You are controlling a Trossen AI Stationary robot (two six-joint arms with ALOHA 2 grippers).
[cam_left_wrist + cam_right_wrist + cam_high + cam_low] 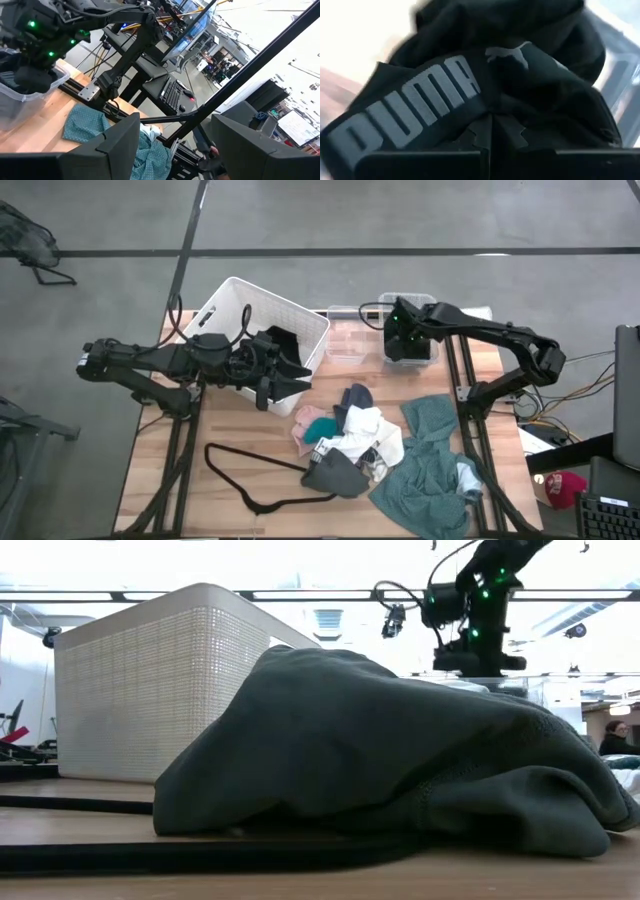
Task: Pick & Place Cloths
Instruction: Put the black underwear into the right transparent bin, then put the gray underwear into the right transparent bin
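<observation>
My right gripper [408, 338] points down into a clear plastic bin [432, 302] at the table's far right, shut on a black cloth [485, 65] with grey PUMA lettering. My left gripper [272, 385] is open beside the white basket's [225, 305] near right corner; it points toward the table's right and nothing is between its fingers [117, 145]. Another black cloth [283, 340] lies inside the basket. The other cloths sit in a heap on the table: pink [304, 420], white [366, 430], dark grey [335, 475] and a large teal-green one [430, 470]. My right gripper holds the black cloth at a bunched fold next to its lettered band [487, 120], pinched between the two shut fingers. The fingers come from above, pointing down into the bin. Whether the cloth rests on the bin floor is hidden by the gripper.
A thin black wire hanger [250, 480] lies on the table's near left part, touching the heap. A second, smaller clear bin [345, 340] stands between basket and right gripper. In the low view the dark grey cloth [380, 740] blocks most of the table. Bare wood lies left of the hanger.
</observation>
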